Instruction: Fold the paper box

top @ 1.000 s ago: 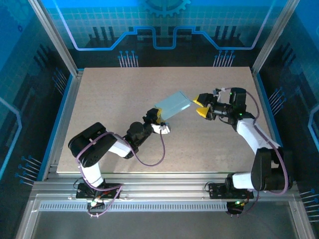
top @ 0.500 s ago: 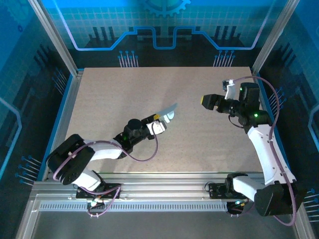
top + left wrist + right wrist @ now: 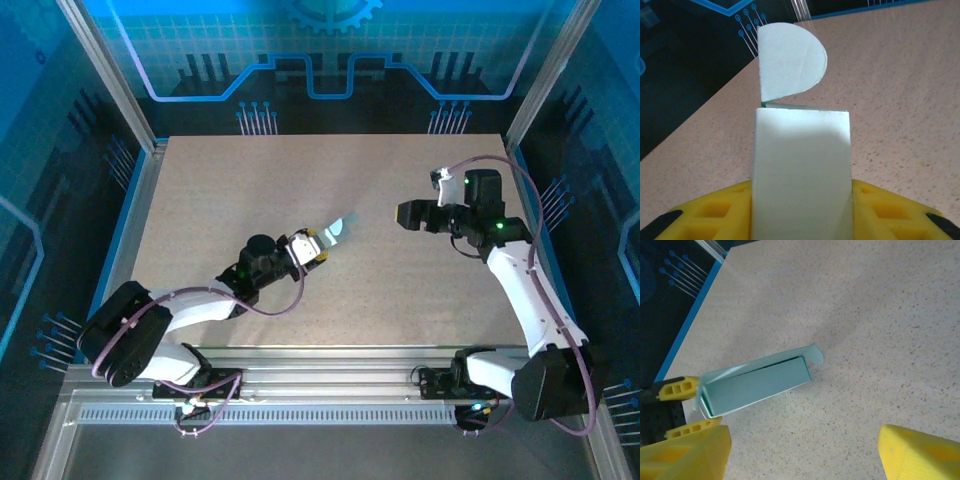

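Observation:
The paper box (image 3: 336, 229) is a pale mint, slim folded card held well above the table, edge-on in the top view. My left gripper (image 3: 314, 246) is shut on its near end. In the left wrist view the box (image 3: 800, 160) stands between the yellow fingers (image 3: 715, 215), with a rounded flap (image 3: 790, 62) sticking out at its far end. My right gripper (image 3: 405, 214) hovers to the right of the box, apart from it. Its jaws are open and hold nothing. The right wrist view looks down on the box (image 3: 757, 385), with the right gripper (image 3: 802, 460) well short of it.
The speckled beige table (image 3: 250, 180) is bounded by blue rails at the left and right and a metal frame at the near edge. Beyond the far edge stands a dark blue patterned backdrop (image 3: 320, 60).
The left gripper has drawn back slightly toward the near edge with the box, which has turned from broad face up to edge-on. The right gripper is now farther from the box.

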Robot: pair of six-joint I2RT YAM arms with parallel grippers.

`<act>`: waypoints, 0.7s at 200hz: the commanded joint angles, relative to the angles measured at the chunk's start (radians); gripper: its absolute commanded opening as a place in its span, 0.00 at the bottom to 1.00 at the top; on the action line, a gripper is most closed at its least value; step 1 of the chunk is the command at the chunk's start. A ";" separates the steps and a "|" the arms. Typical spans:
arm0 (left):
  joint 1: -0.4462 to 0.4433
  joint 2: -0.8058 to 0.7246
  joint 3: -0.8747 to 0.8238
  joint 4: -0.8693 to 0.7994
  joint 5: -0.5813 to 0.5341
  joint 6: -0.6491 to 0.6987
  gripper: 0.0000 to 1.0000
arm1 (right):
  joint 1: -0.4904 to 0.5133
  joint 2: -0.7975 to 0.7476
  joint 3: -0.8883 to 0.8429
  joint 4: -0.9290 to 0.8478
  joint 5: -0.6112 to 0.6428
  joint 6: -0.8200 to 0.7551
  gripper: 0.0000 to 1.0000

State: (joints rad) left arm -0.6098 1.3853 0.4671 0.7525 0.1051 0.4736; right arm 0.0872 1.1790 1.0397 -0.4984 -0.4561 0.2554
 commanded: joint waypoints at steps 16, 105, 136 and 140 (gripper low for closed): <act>0.021 -0.019 -0.077 0.181 0.114 -0.217 0.38 | 0.027 0.016 -0.022 0.065 -0.071 -0.075 0.78; 0.020 0.128 -0.244 0.634 0.137 -0.344 0.37 | 0.118 0.178 -0.052 0.144 -0.082 -0.182 0.78; 0.020 0.187 -0.252 0.649 0.191 -0.338 0.35 | 0.147 0.271 -0.024 0.158 -0.092 -0.251 0.78; 0.020 0.193 -0.252 0.649 0.193 -0.339 0.35 | 0.147 0.284 -0.017 0.157 -0.092 -0.250 0.78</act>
State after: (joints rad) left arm -0.5915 1.5333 0.2390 1.3312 0.2272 0.1555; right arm 0.2092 1.4040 0.9947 -0.3691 -0.5297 0.0700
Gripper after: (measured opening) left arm 0.416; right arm 0.784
